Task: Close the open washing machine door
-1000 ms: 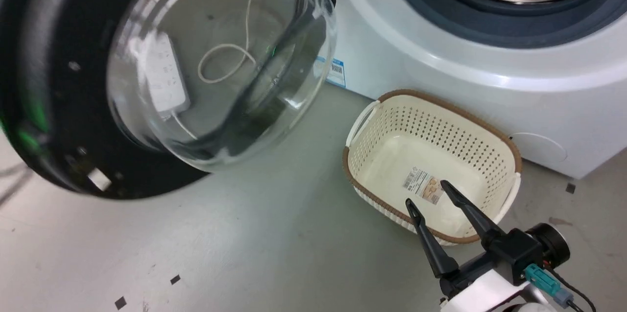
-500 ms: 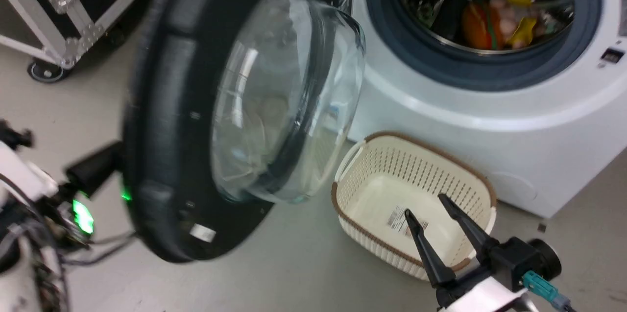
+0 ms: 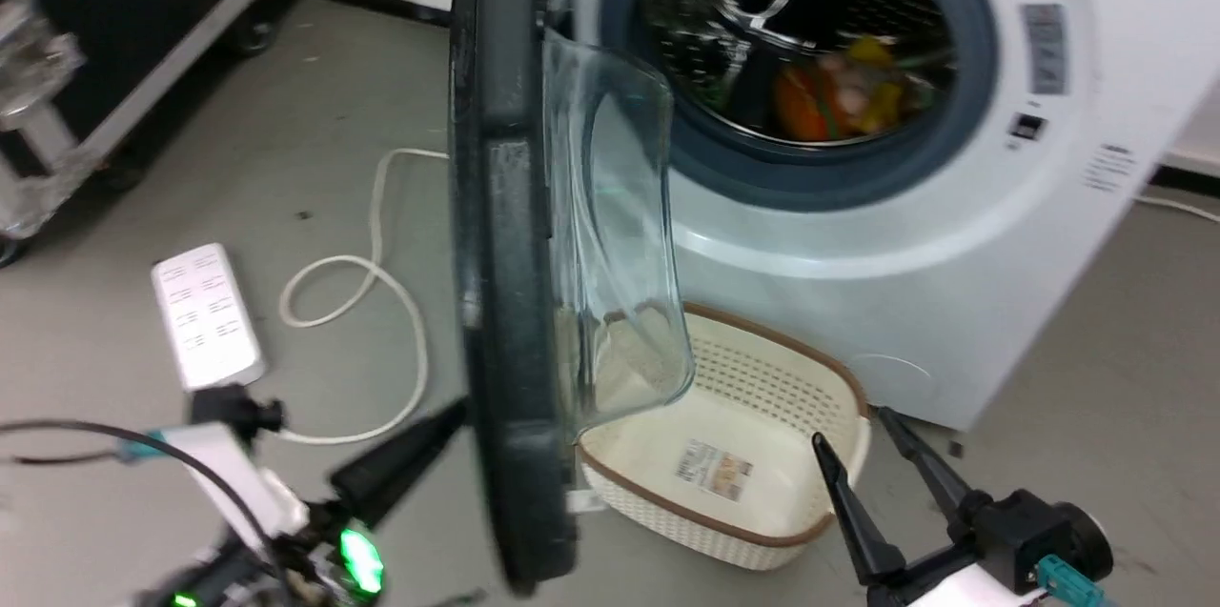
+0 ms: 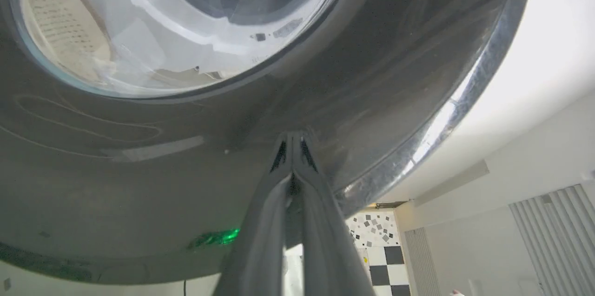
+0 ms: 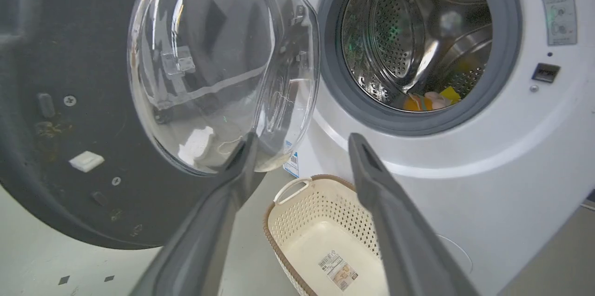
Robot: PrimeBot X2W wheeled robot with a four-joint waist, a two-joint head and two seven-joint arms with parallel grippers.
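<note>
One white washing machine at 1 o'clock in the head view, drum mouth uncovered, front stickers too blurred to read; one washing machine door at centre, swung out edge-on, glass bowl toward the drum; one cream basket at 5 o'clock, barcode label inside, print illegible; one white power strip at 9 o'clock; two grippers: left gripper at 7 o'clock, jaws pressed together, tip against the door's outer face; right gripper at 5 o'clock, jaws wide, empty.
</note>
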